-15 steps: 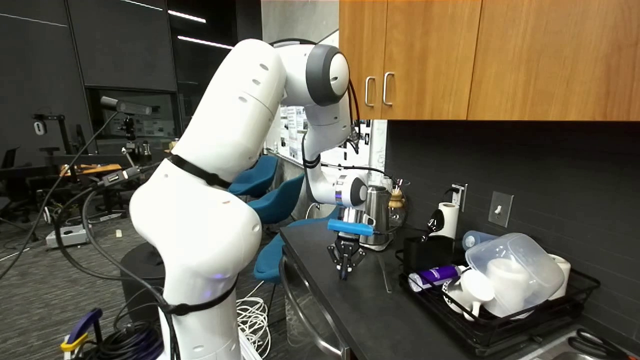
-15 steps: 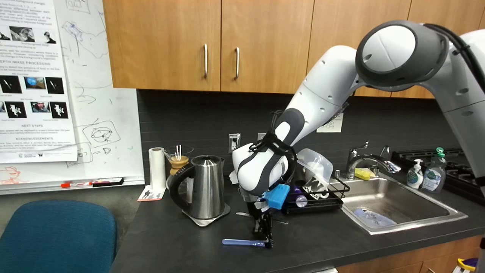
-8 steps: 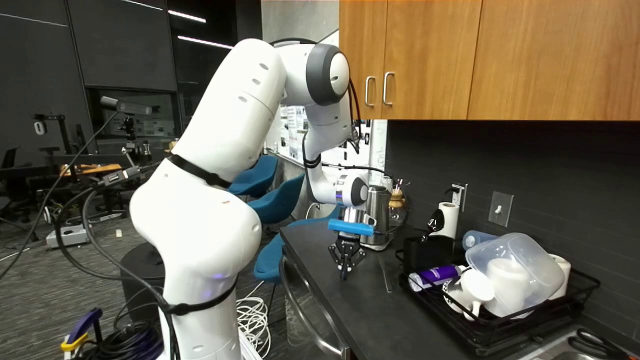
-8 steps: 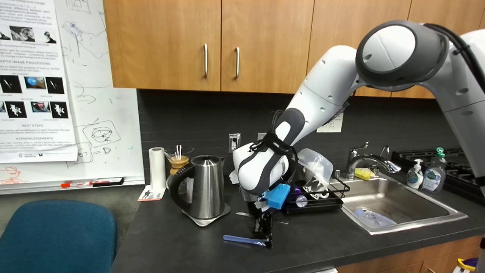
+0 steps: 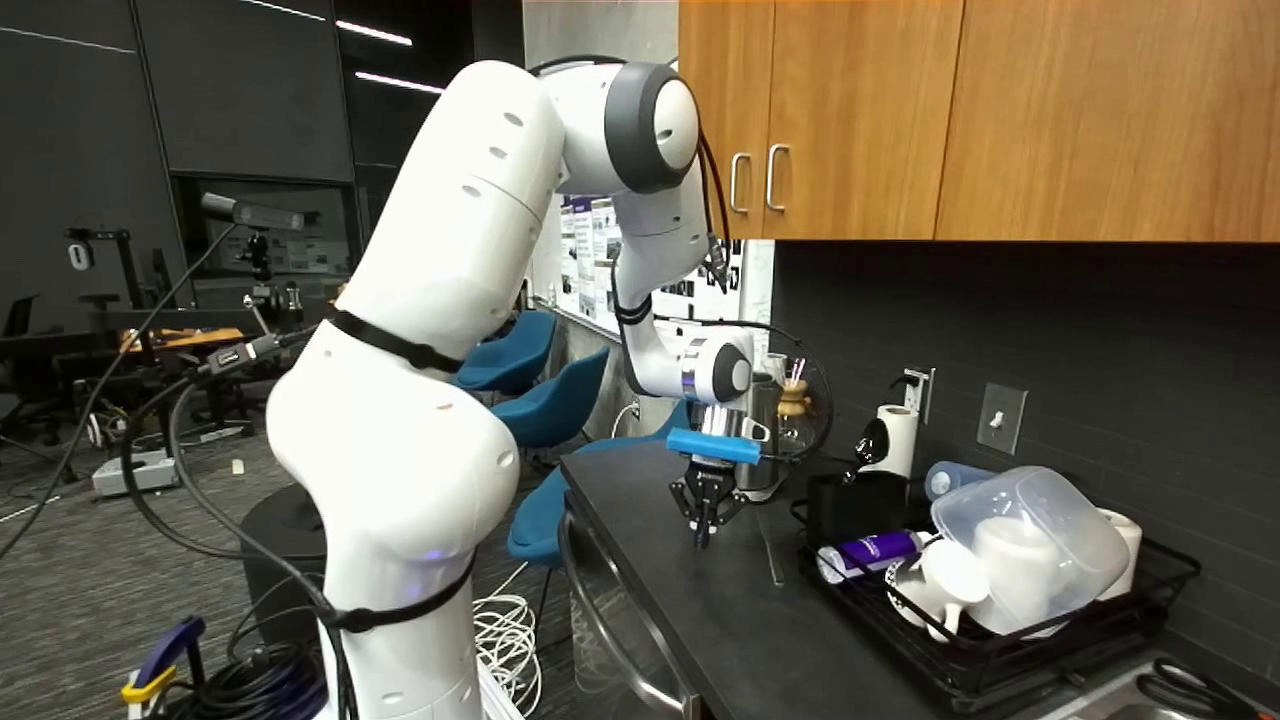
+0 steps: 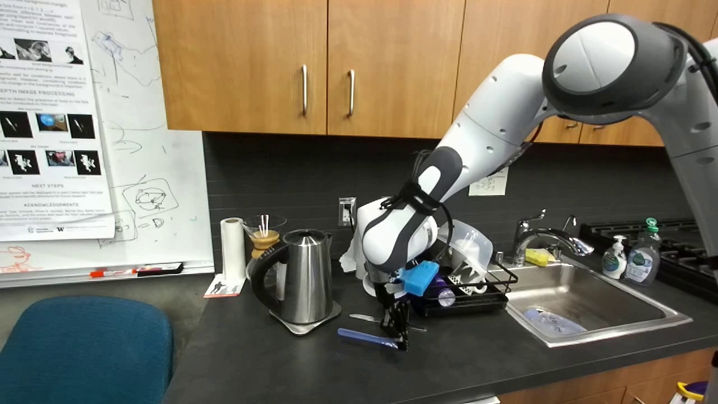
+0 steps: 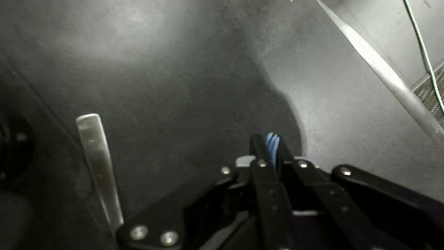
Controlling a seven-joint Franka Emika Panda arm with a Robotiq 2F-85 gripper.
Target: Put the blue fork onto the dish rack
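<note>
The gripper [image 6: 403, 342] is shut on the blue fork [image 6: 367, 338] near its tined end. The fork's handle sticks out to the left in that exterior view, and the fork appears held a little above the counter. In the wrist view the blue tines [image 7: 273, 144] show between the two fingertips [image 7: 269, 140]; the handle is hidden there. In an exterior view the gripper [image 5: 703, 530] hangs over the dark counter, and the fork is hard to make out. The black wire dish rack [image 5: 985, 655] stands apart from the gripper; it also shows behind the gripper [image 6: 465, 307].
A metal utensil [image 6: 364, 318] lies on the counter beside the gripper and in the wrist view [image 7: 99, 163]. The rack holds white mugs [image 5: 955, 575], a clear container [image 5: 1050, 530] and a purple bottle [image 5: 870, 550]. A steel kettle [image 6: 308, 280] and sink [image 6: 594, 297] stand nearby.
The gripper and fork have risen off the counter and moved toward the wall and slightly toward the rack's side. The fork stays between the fingers.
</note>
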